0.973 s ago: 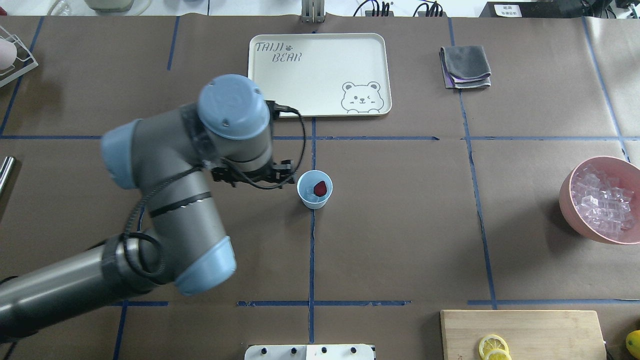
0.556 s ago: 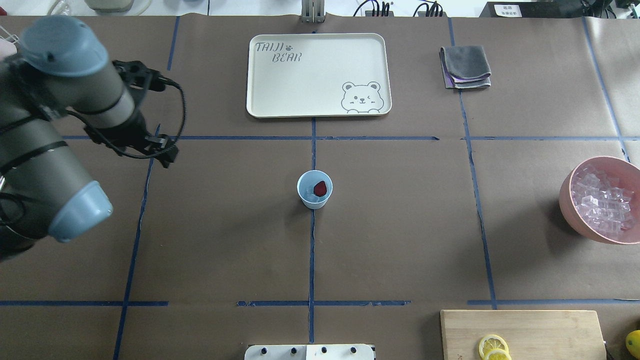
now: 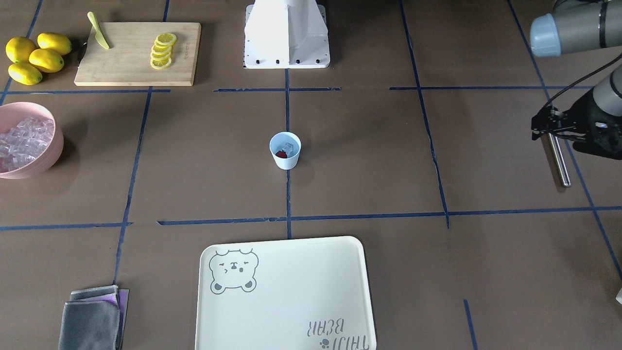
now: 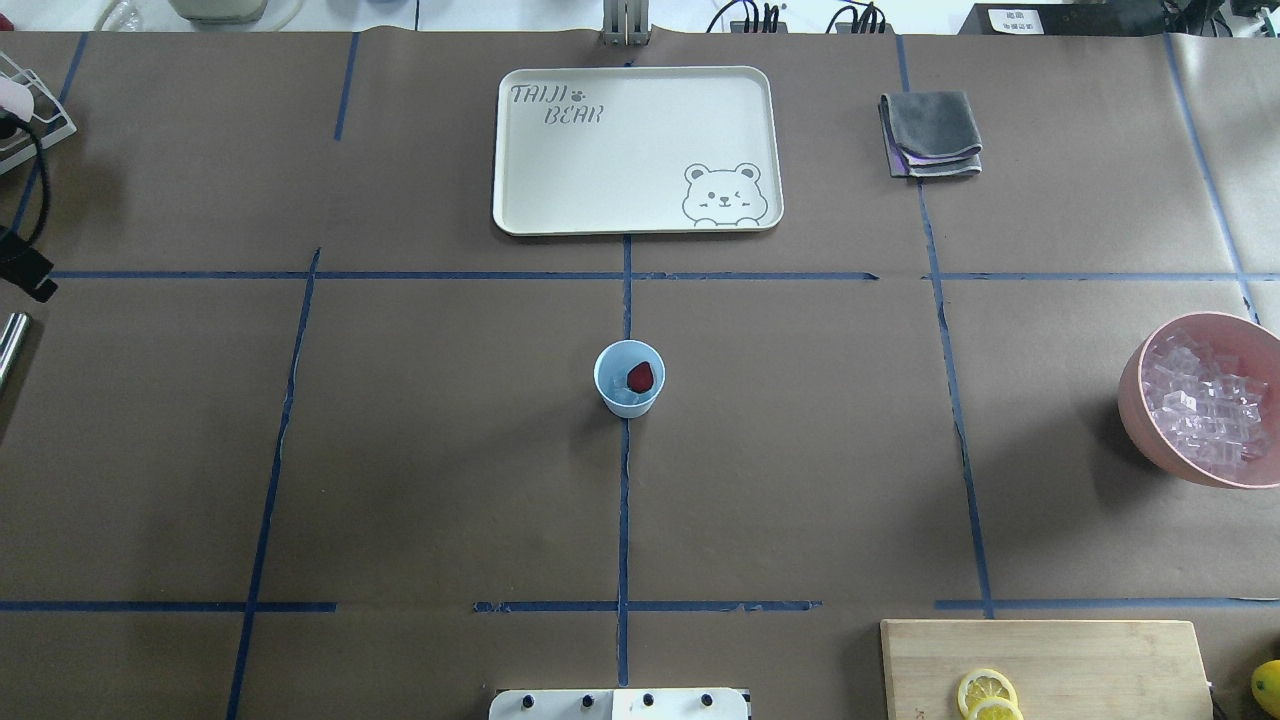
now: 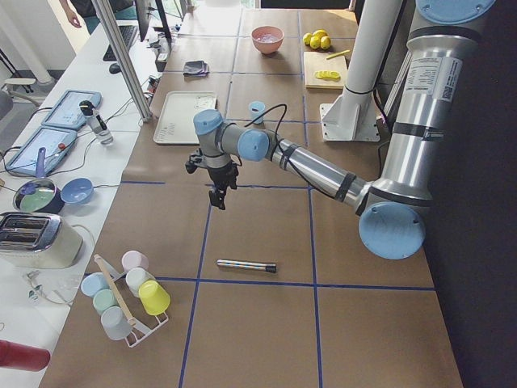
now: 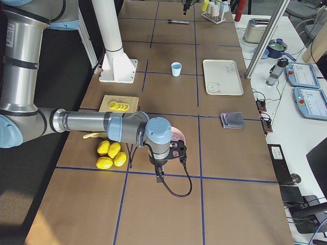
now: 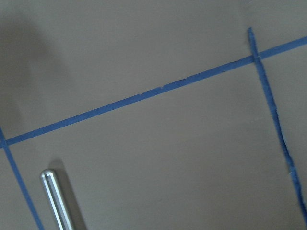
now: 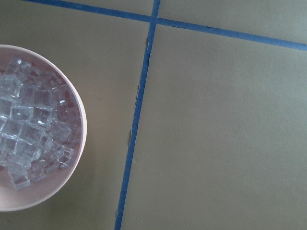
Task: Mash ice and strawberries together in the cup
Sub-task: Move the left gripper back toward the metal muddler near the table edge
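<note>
Light blue plastic, the cup [image 4: 630, 408] stands upright near the middle of the table [image 4: 800, 480], on a blue tape line. Inside it the dark red strawberry [image 4: 640, 376] lies against the ice [image 4: 620, 396]. Both arms are well apart from the cup.

The left arm reaches far out toward 9 o'clock from the cup, and in the overhead view only a scrap of it shows at the frame's edge. From the table's left end its forearm runs long and nearly level, and the wrist is bent so that the left end effector [image 5: 220, 200] hangs pointing straight down, clear of the paper. A steel rod [image 5: 246, 265] lies flat on the table near it, untouched. Its fingers are wide apart.

The right arm stretches low toward 3 o'clock from the cup with the wrist turned down. The right end effector [image 6: 159, 176] points at the table just beside the pink bowl [image 4: 1135, 410], which is heaped with ice cubes [image 4: 1200, 400]. How its fingers stand cannot be told.

From the cup, the cream tray [image 4: 560, 180] sits at 12 o'clock and a folded grey cloth [image 4: 930, 125] at about 2 o'clock. A wooden cutting board [image 4: 1100, 660] with lemon slices [image 4: 985, 692] sits at about 4 o'clock.
</note>
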Controlling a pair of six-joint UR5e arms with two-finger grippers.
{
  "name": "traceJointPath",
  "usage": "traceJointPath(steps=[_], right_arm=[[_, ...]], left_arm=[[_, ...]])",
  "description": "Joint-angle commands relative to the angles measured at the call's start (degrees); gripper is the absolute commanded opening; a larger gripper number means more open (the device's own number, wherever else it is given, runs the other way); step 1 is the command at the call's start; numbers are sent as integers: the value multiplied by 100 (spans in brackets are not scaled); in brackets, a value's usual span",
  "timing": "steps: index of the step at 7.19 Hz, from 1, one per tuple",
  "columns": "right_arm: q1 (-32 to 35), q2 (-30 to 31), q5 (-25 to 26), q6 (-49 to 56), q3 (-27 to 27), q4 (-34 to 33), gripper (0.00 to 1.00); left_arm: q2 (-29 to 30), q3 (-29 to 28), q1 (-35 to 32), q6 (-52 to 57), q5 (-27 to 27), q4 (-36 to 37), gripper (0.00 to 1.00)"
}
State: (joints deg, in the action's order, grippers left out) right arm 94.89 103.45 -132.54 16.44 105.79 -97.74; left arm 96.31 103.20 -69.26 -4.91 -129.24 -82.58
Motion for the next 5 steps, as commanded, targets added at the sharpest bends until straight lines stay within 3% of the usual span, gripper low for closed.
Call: traceJointPath(steps=[1,2,4,5], right_arm=[[-6,0,0,0,12,0,100],[-6,0,0,0,38,-8,100],[-5,0,0,0,38,0,100],[3,0,0,0,38,-8,100]], left_arm=[[-428,-798,-184,130,-110,-1272,100],[-472,-1193,-184,-131,-110,-1852,100],[-570,-2387,-132,-1226,-101,-3940,100],[-552,-2749,-123,-1850,-101,-4602,100]])
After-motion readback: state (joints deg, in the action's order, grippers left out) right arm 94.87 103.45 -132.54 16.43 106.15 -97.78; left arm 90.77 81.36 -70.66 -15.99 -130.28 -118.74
